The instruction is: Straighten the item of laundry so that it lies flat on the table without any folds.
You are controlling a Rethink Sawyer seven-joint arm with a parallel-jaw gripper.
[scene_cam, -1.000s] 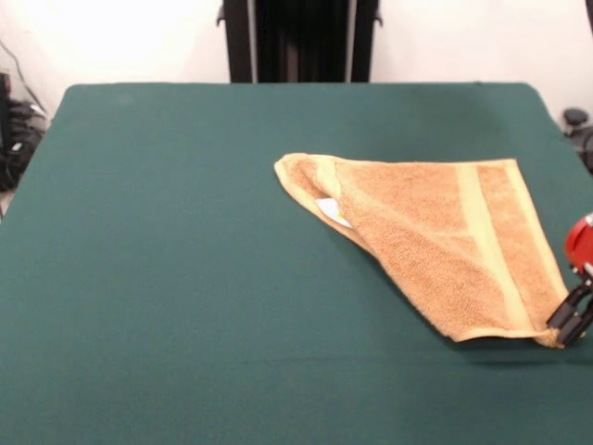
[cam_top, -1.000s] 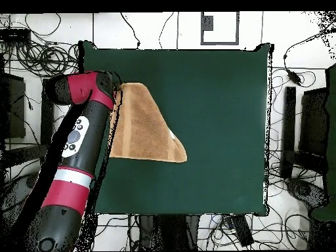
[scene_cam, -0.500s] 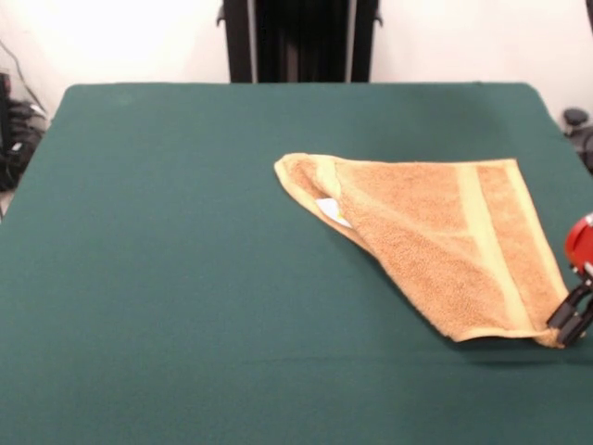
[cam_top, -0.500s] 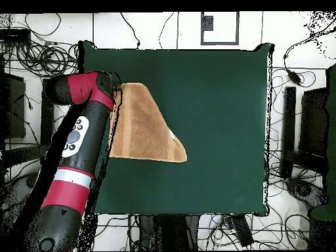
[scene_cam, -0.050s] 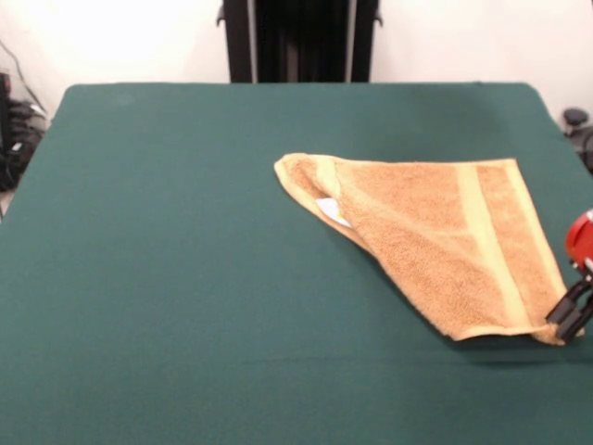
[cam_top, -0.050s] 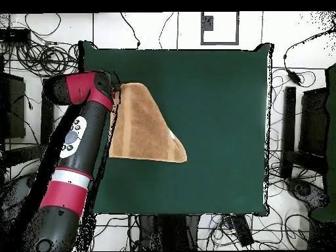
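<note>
My black pincer (scene_cam, -0.050s: 572,320) sits at the right edge of the front view, low over the large dark green felt-covered table (scene_cam, -0.050s: 185,278), and it is right at the nearest corner of the small tan-orange terry towel (scene_cam, -0.050s: 435,236); the tips meet the cloth at that corner, but I cannot tell whether they are spread or pinching it, since only dark shapes show there. From that corner the towel runs away from the camera and to the left. It is folded on a slant into a rough triangle, with one long folded edge going from the other near corner, left of my pincer, up to a rounded point near the table's middle. A pale woven band (scene_cam, -0.050s: 486,246) crosses the cloth close to the hem on my side. At the far left point the top layer is turned back a little, and a small white label (scene_cam, -0.050s: 334,211) peeps out from under the fold. The towel's far edge lies straight, well short of the table's far rim. Seen from overhead, my red and black arm (cam_top, -0.050s: 75,141) reaches along the table's left side and covers the towel's edge there; the towel (cam_top, -0.050s: 144,128) lies in the table's (cam_top, -0.050s: 216,118) left half.
</note>
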